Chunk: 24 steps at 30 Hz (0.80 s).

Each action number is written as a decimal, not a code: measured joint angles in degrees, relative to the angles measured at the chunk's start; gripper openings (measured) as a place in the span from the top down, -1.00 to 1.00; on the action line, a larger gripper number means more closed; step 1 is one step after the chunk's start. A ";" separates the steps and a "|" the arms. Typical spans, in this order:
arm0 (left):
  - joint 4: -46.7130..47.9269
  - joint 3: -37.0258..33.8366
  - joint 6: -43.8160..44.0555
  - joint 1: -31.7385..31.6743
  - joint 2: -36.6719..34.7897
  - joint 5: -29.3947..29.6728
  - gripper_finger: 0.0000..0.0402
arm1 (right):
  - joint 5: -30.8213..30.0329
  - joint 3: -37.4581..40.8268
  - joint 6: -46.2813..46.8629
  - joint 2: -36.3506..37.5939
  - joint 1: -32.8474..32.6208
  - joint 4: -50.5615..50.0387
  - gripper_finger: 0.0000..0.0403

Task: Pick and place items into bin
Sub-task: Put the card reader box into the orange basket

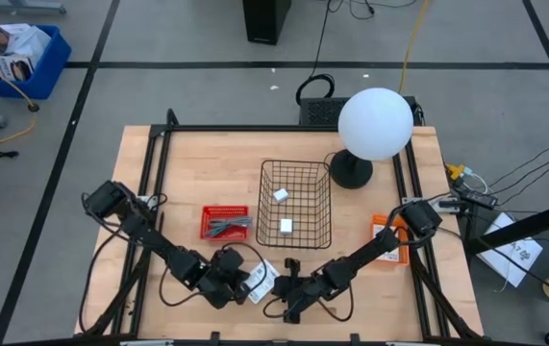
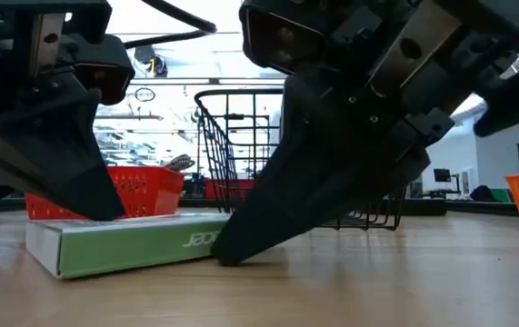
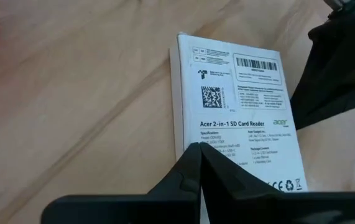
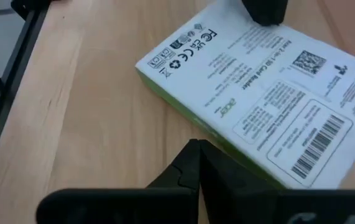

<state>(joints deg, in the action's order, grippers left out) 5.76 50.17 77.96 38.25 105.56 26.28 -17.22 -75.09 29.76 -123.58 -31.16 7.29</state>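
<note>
Both grippers meet at a card-reader box on the near edge of the bench.

The light wooden bench (image 1: 207, 163) carries a black wire basket (image 1: 294, 202) at centre with two small white blocks (image 1: 283, 210) inside, a red plastic tray (image 1: 226, 222) to its left, and a flat white-and-green card-reader box (image 4: 252, 93) near the front. The left gripper (image 3: 199, 152), fingers closed and holding nothing, rests on the box's top. The right gripper (image 4: 197, 149), likewise closed and empty, touches the bench just beside the box's green edge.
</note>
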 joint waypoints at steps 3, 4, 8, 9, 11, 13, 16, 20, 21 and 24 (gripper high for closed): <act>0.43 -0.02 0.44 -0.27 0.02 -0.70 0.96 | -1.10 -0.01 -2.17 -0.14 0.00 1.20 1.00; 0.53 -0.02 0.55 -0.35 0.03 -0.72 0.97 | -2.34 0.03 -3.61 -0.22 -0.17 2.03 1.00; 0.64 -0.04 0.60 -0.36 0.05 -0.72 0.98 | -9.39 0.22 -11.73 -0.56 -1.86 7.04 1.00; 0.33 -0.09 0.53 -0.36 0.09 -0.72 0.97 | -9.63 0.14 -12.77 -0.53 -1.99 8.33 1.00; -0.11 -0.11 0.43 -0.36 0.09 -0.77 0.94 | -10.39 0.09 -13.60 -0.41 -1.90 9.70 1.00; -0.79 -0.17 0.42 -0.36 0.09 -1.13 0.93 | -11.78 0.11 -14.61 -0.43 -1.84 9.70 1.00; -1.89 -0.09 0.16 -0.36 0.15 -1.57 0.98 | -12.71 0.11 -15.57 -0.43 -1.90 10.03 1.00; -5.52 -0.26 -3.47 0.58 0.14 1.59 0.97 | -11.22 0.11 -15.53 -0.43 -2.66 9.98 1.00; -6.61 -0.29 -4.85 0.87 -0.16 2.19 0.97 | -11.21 0.11 -15.52 -0.43 -2.98 9.94 1.00; -9.92 -0.46 -10.25 1.28 -1.19 3.52 0.99 | -11.07 0.11 -14.54 -0.43 -4.19 8.87 1.00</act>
<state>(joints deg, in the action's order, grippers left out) -4.16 49.71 67.70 39.53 104.37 29.80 -28.30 -74.98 15.22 -124.01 -35.34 16.16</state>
